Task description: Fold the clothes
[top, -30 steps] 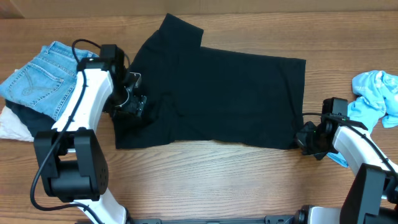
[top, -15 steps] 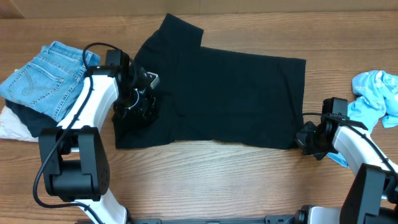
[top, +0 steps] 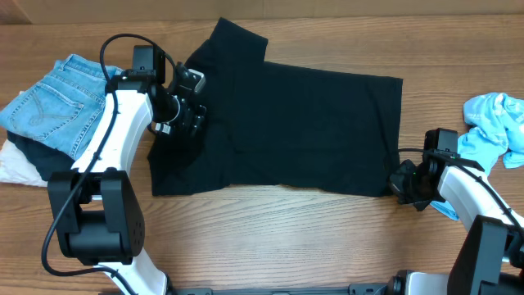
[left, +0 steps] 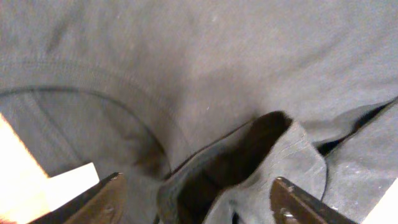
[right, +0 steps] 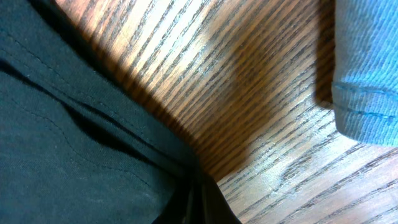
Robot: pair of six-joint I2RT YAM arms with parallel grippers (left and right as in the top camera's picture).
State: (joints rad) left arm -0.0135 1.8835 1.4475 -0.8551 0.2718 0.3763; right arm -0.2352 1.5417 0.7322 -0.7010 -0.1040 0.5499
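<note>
left gripper (left: 193, 193): jaws spread wide over a raised fold by the collar, at the black T-shirt's (top: 303, 123) 9 o'clock, gripping nothing
right gripper (right: 198, 202): clenched on the hem corner at 4 o'clock
black T-shirt: spread flat, sleeve at 11 o'clock

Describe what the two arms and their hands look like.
Both arms have smooth white links, left arm and right arm, joined by blocky black joints. A black cable loops over the left one. The left hand and right hand are black, with dark fingers.
</note>
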